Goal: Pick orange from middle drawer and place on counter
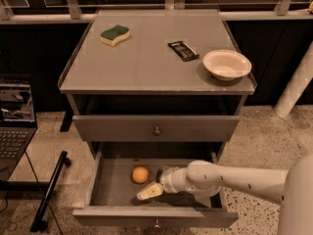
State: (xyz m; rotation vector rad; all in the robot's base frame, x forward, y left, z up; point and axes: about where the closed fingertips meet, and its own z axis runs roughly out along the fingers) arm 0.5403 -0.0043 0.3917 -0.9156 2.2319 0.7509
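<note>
The orange (140, 175) looks light, firm and smooth, so it may roll; better to hold it across the widest part. The gripper (149, 186), jaws apart, is just beside it in the middle drawer (110, 192).

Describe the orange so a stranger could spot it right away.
Look at the grey cabinet and its open middle drawer, the lowest one in view. On its floor, beside the robot's pincer, lies the orange: small, round, the only loose thing inside.
</note>
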